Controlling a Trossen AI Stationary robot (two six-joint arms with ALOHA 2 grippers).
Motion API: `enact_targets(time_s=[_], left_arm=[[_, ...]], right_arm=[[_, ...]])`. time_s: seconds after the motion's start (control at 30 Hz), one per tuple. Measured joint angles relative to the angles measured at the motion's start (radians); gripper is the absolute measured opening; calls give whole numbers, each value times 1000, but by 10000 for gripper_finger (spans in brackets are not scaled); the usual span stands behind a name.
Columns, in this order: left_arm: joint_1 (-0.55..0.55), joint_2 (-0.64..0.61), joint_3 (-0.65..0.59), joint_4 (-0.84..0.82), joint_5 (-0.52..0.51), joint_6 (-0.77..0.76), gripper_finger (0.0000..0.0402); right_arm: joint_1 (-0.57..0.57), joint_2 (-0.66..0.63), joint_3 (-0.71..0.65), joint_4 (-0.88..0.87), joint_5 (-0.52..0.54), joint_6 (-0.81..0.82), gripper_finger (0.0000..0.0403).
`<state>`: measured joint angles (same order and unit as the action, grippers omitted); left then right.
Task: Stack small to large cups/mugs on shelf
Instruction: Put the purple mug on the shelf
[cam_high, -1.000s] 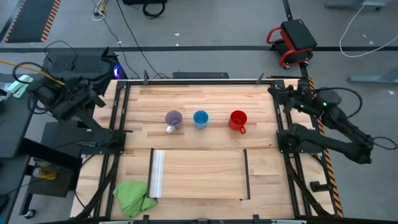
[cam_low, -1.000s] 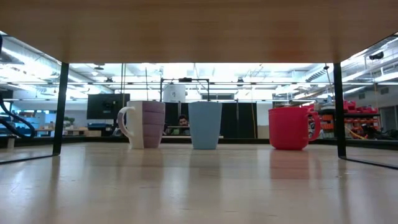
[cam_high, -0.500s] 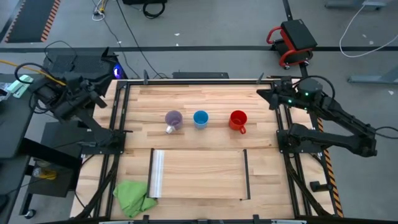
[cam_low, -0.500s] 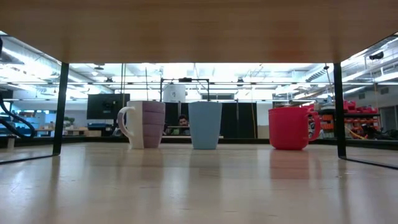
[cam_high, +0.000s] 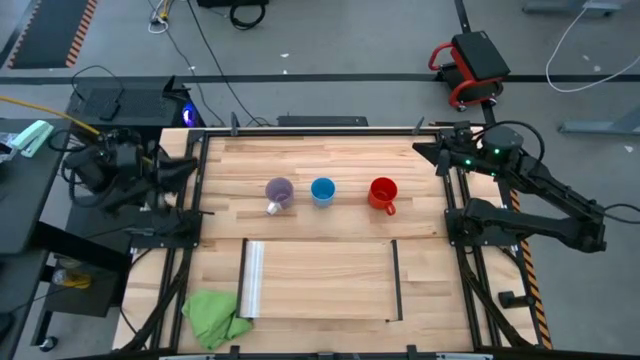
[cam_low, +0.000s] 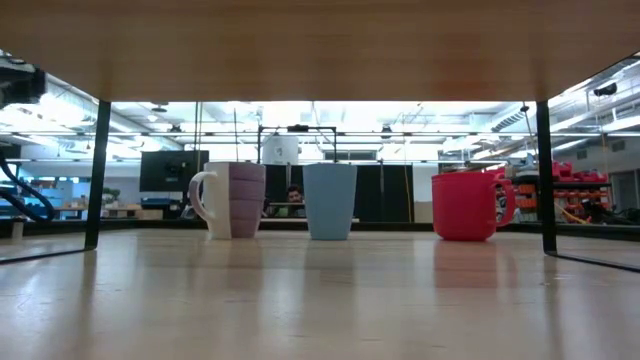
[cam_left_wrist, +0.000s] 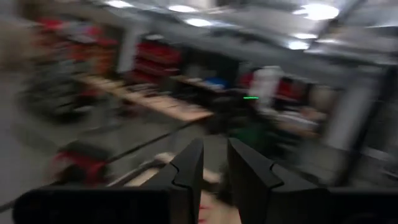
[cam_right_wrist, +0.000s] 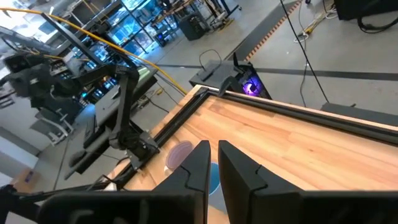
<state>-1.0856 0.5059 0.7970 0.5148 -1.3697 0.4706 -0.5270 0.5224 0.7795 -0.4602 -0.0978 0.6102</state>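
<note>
High view: a light-wood surface (cam_high: 320, 160) in a black frame stands on a grey floor with cables. The left gripper (cam_high: 185, 168) hovers at the surface's left edge, its fingers (cam_left_wrist: 186, 171) a narrow gap apart and empty. Three mugs stand upright in a left-to-right row on the far half: one pale purple mug (cam_high: 279, 192), one blue mug (cam_high: 322, 190), one red mug (cam_high: 383, 192), each apart from the next. One shelf (cam_high: 320, 280) stands raised on black legs over the near half, long axis left to right. One green cloth (cam_high: 215, 315) sits at its near left corner. The right gripper (cam_high: 425, 153) hangs over the far right edge, fingers (cam_right_wrist: 193, 165) slightly parted, holding nothing.
</note>
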Motion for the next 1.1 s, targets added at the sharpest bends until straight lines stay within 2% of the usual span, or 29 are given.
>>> enact_targets(time_s=[0.2,0.37,0.47,0.77,0.97,1.1], left_arm=[[16,76,34,-5,23,33,61],[136,145,34,-6,-61,97,55],[265,180,34,-6,-79,99,53],[792,296,35,-2,-57,59,52],[1112,329,35,1,50,-37,51],[1277,348,35,-2,139,-98,55]], right_arm=[[0,0,0,7,-1,15,39],[0,0,0,7,-10,20,39],[0,0,0,6,-12,25,39],[0,0,0,6,-31,17,39],[0,0,0,6,-38,15,39],[0,0,0,5,-43,10,39]])
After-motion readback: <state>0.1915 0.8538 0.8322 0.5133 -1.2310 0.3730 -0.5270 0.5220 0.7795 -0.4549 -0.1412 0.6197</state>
